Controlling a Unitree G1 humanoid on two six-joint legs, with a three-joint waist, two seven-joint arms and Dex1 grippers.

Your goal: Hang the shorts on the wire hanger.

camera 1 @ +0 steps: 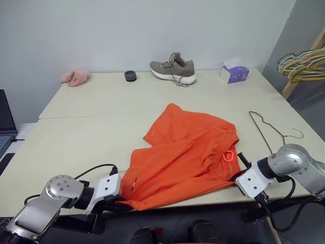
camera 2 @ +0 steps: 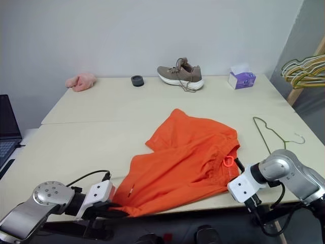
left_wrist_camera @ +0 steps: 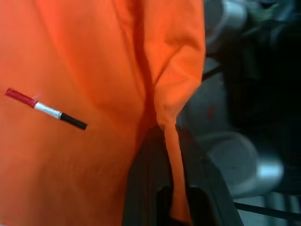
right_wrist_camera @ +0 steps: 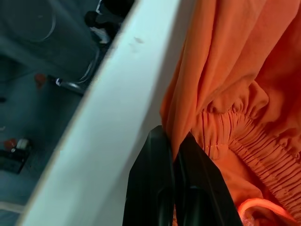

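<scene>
The bright orange shorts [camera 1: 188,157] lie spread over the near half of the table, their lower edge reaching the front edge. My left gripper [camera 1: 123,201] is shut on the shorts' near left corner; the left wrist view shows a strip of orange fabric [left_wrist_camera: 175,155] pinched between its fingers. My right gripper [camera 1: 238,170] is shut on the shorts at the elastic waistband [right_wrist_camera: 244,136], close to the orange drawstring loop [camera 1: 228,156]. The thin olive wire hanger [camera 1: 269,132] lies flat on the table just right of the shorts.
At the back of the table [camera 1: 101,107] are a pink fluffy cloth [camera 1: 75,77], a small black ring [camera 1: 130,75], a grey shoe [camera 1: 173,68] and a purple tissue box [camera 1: 234,73]. Bunched yellow and green hangers [camera 1: 303,63] hang at far right. A laptop [camera 1: 6,122] sits at the left.
</scene>
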